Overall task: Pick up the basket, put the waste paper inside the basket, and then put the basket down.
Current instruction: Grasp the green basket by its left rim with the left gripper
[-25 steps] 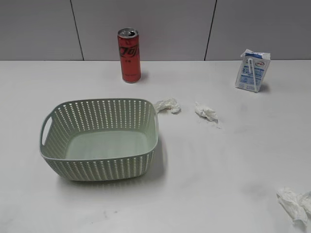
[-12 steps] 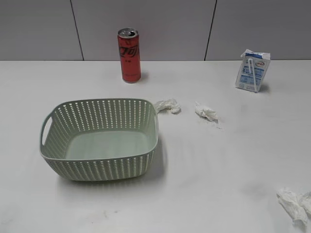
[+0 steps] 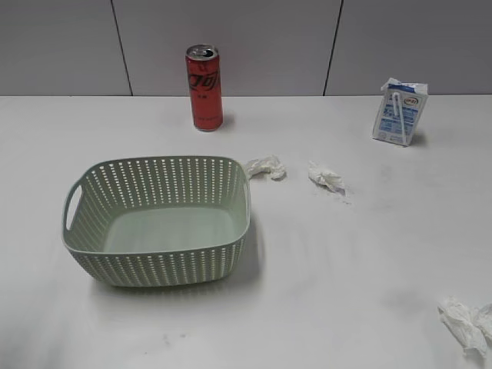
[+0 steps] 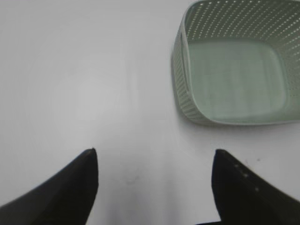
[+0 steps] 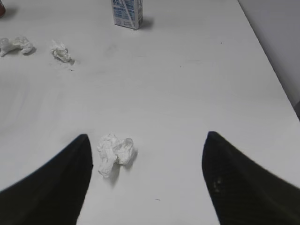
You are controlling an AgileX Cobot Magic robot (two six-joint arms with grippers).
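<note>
Green basket (image 3: 157, 219) standing empty on the white table (image 3: 346, 261), left of centre. Three paper wads: one (image 3: 265, 166) just beside the basket's far right corner, one (image 3: 327, 178) further right, one (image 3: 465, 323) at the near right edge. Can (image 3: 204, 87) and carton (image 3: 400, 112) stand behind. Left gripper (image 4: 154, 157) spread wide over bare table; right gripper (image 5: 146, 140) spread wide, empty, the near wad between its fingers.

On the table (image 3: 369, 254), the can (image 3: 204, 87) stands at twelve o'clock from the basket (image 3: 157, 223). Two paper wads (image 3: 266, 167) (image 3: 326, 178) lie at two o'clock. The carton (image 3: 400, 112) stands far right; a third wad (image 3: 466, 323) lies at four.
</note>
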